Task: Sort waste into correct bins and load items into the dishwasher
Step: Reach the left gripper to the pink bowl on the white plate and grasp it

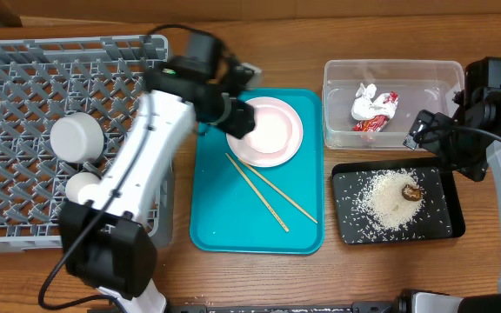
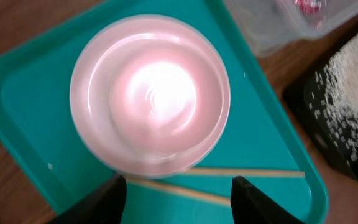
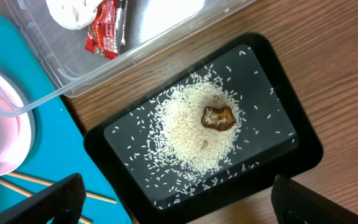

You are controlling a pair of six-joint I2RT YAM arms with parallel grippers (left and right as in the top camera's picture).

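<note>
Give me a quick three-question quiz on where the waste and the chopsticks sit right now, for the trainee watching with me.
1. True or false: the rice lies in the black tray.
2. How many chopsticks lie on the teal tray?
3. Where is the wrapper? A. the black tray B. the clear tub C. the teal tray

Key: 1 true; 2 two; 3 B.

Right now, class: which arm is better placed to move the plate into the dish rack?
Left. The left gripper hangs open right over the plate, next to the dish rack; the right gripper is over the black tray.
</note>
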